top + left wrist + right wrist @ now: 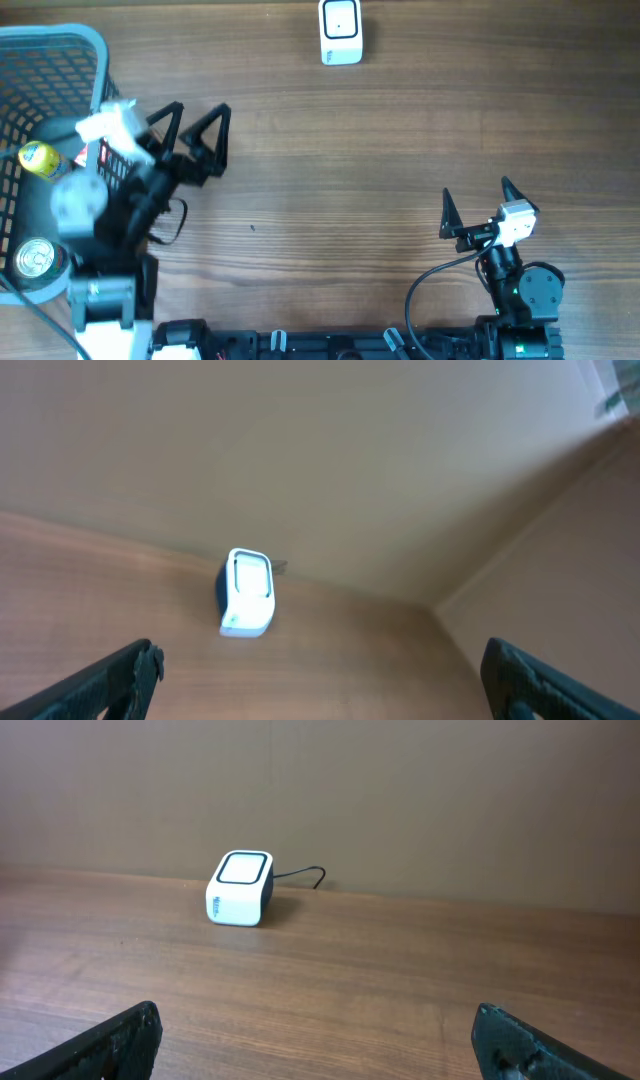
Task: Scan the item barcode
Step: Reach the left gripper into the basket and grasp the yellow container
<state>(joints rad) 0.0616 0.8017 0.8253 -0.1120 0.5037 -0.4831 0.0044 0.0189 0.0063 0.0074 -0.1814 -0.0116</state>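
1. The left gripper (198, 108) hangs over the wooden table (350, 150) just right of a blue mesh plastic basket (60, 38). Its jaws are spread wide and hold nothing.
2. The right gripper (476, 190) sits near the table's near right corner, also spread wide and holding nothing.
3. In the basket, left of the left gripper, lie a yellow-capped round container (38, 158) and, nearer, a silver-topped tin can (35, 258). Both are apart from the fingers and partly hidden by the arm. No barcode can be made out.
4. A small white box-shaped barcode scanner (341, 32) stands at the far edge of the table, about midway across, well apart from both grippers.
5. Both wrist views show the scanner ahead between the open fingers, with a thin dark cable (300, 875) trailing behind it.
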